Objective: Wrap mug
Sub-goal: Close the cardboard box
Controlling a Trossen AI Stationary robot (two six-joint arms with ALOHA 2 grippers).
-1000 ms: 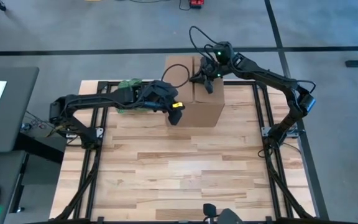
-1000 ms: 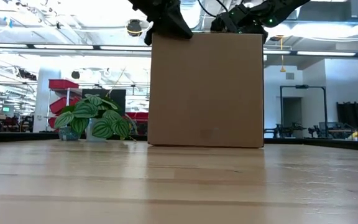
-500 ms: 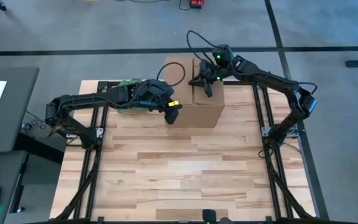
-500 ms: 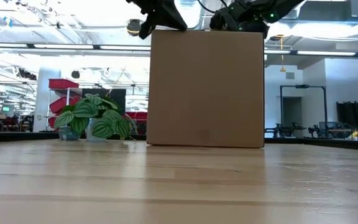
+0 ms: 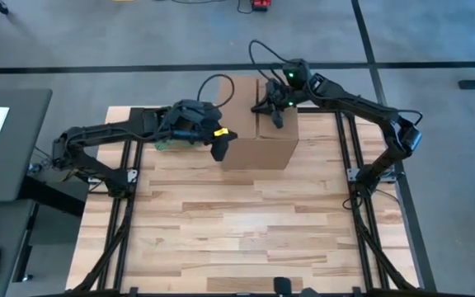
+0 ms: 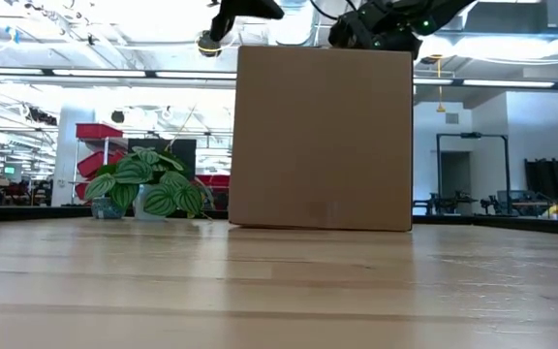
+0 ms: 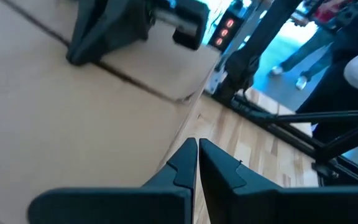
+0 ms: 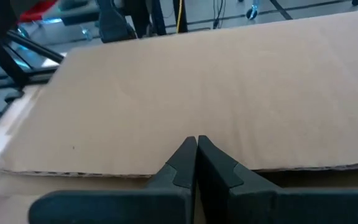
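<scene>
A brown cardboard box (image 5: 258, 136) stands on the table's far middle with its top flaps folded down. The mug is hidden. My left gripper (image 5: 219, 150) is shut and hovers above the box's left near corner (image 7: 179, 124), clear of the top in the low view (image 6: 248, 8). My right gripper (image 5: 277, 117) is shut and sits on the box's top beside the middle seam (image 7: 135, 78). My right gripper presses its shut fingertips (image 8: 185, 155) down on the box's top flap (image 8: 229, 124), close to the flap's free edge at the middle seam. The fingers come from above, slanting down. The box stands flat on the table.
A small green potted plant (image 6: 145, 192) stands at the table's far left, behind my left arm (image 5: 122, 132). The near half of the wooden table (image 5: 246, 231) lies in front of the box. A dark side desk (image 5: 7, 140) stands left of the table.
My left gripper, still shut, has risen off the box's left top edge and drawn back toward the table's left edge. My right gripper has stayed on the box's top.
</scene>
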